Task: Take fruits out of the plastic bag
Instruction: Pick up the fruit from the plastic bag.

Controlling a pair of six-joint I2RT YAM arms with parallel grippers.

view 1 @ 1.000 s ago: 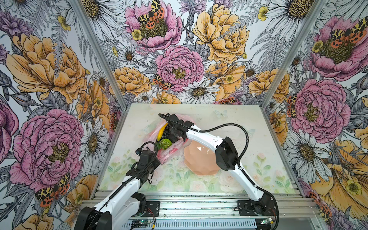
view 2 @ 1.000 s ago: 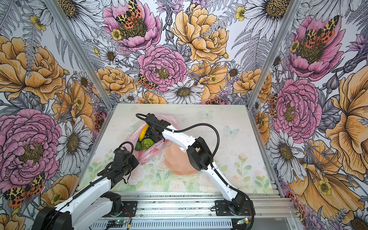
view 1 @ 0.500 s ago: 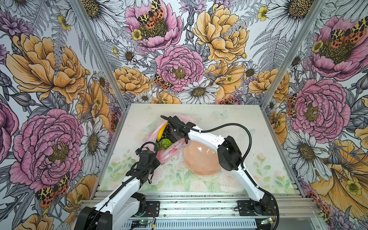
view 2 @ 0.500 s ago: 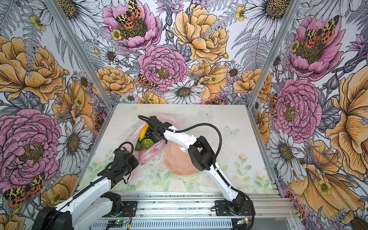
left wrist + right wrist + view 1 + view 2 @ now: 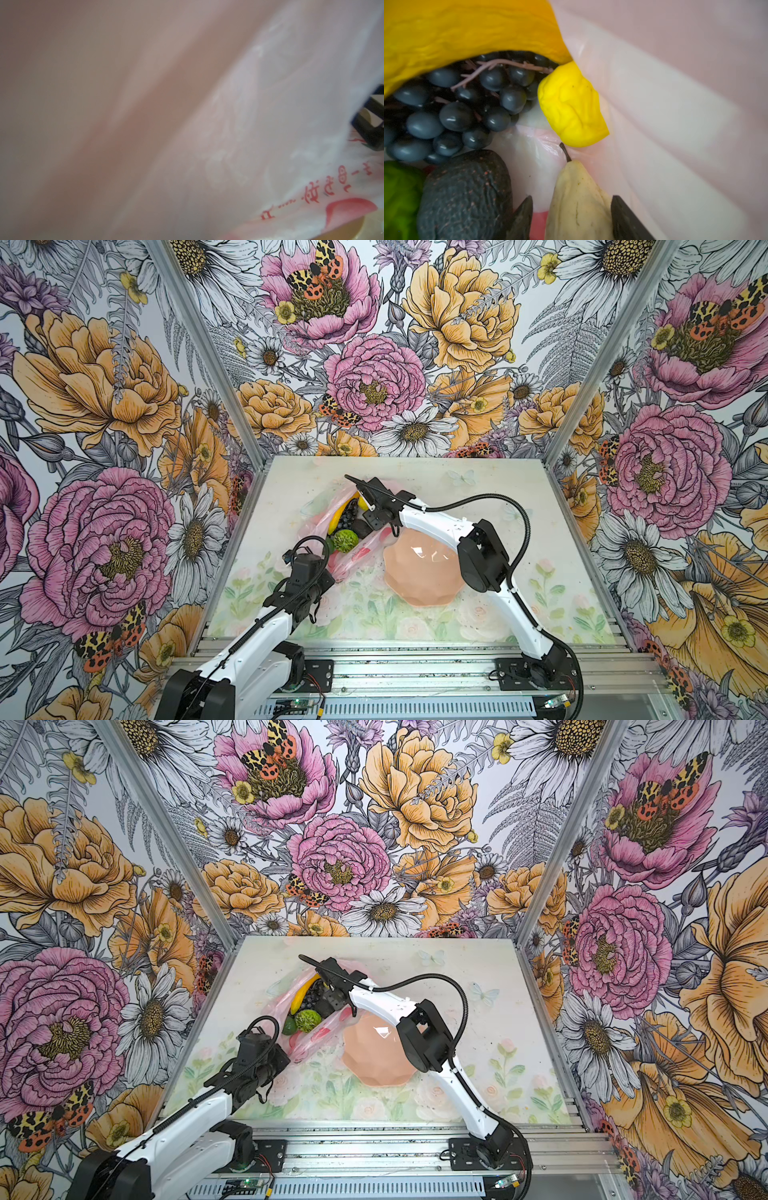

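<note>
The pink plastic bag (image 5: 361,556) (image 5: 320,1036) lies left of the table's middle with its mouth open. Inside are the fruits: a banana (image 5: 467,31), dark grapes (image 5: 456,104), a lemon (image 5: 571,104), an avocado (image 5: 467,197), a lime-green ball (image 5: 345,540) and a cream pear (image 5: 579,203). My right gripper (image 5: 571,218) is inside the bag and open. The pear sits between its fingers, with a gap on the avocado side. My left gripper (image 5: 322,572) is shut on the bag's near edge. Pink film (image 5: 187,124) covers most of the left wrist view.
A peach scalloped dish (image 5: 424,568) (image 5: 378,1052) stands just right of the bag, under the right arm's elbow. The floral walls close in the table at the back and on both sides.
My right hand has shifted a little toward the front and right inside the bag, and its jaws now stand apart around the pear. The left arm has not moved.
</note>
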